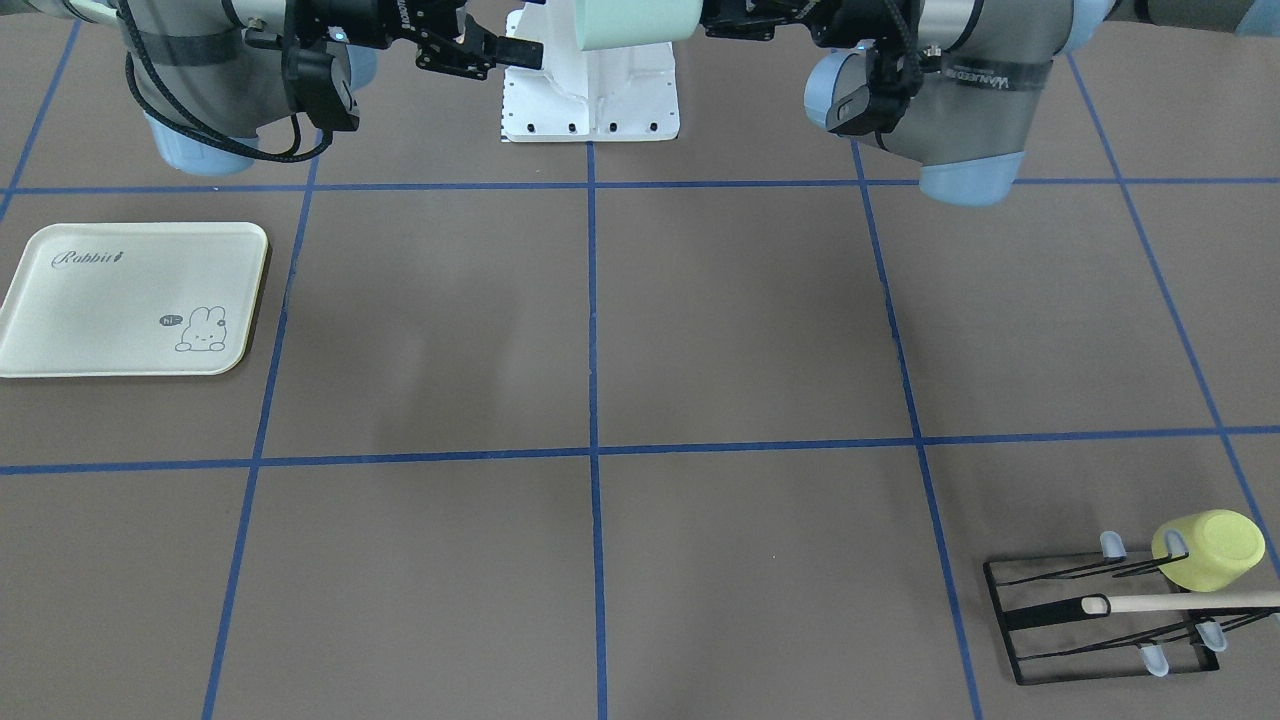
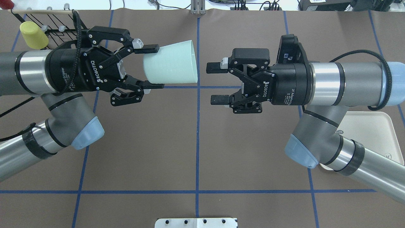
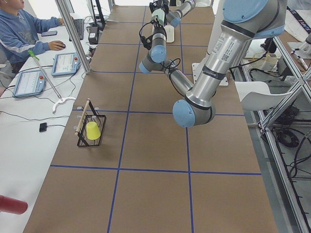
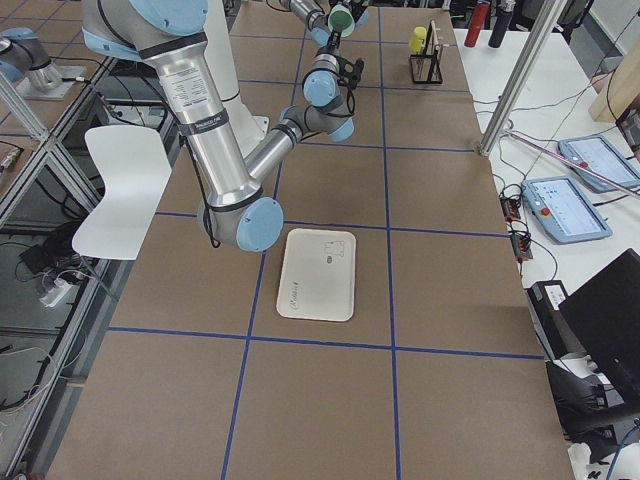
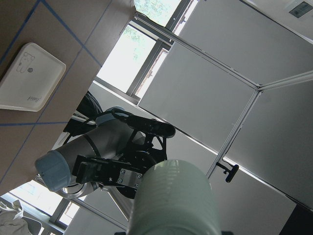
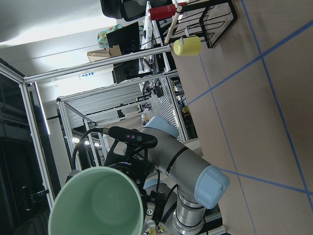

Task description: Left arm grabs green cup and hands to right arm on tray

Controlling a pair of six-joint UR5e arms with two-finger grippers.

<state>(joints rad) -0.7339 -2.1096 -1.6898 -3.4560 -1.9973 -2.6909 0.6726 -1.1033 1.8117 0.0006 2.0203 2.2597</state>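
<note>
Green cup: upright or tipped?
Tipped: the left end effector holds the green cup horizontal by its base, mouth toward the open right end effector.

Two arms, two cups, one tray, one rack.

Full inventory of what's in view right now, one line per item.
green cup: 1, pale mint green, in the air over the table's middle, lying sideways, mouth toward the right gripper
yellow-green cup: 1, yellow-green, on the wire rack
wire rack: 1, black, on the table, robot's far left
wooden rod: 1, light wood, across the rack
tray: 1, cream-white, flat on the table, robot's right
operator: 1, blue top, at the side desk
left gripper: 1, black, shut on the green cup's base end
right gripper: 1, black, open, facing the cup's mouth, not touching it
</note>
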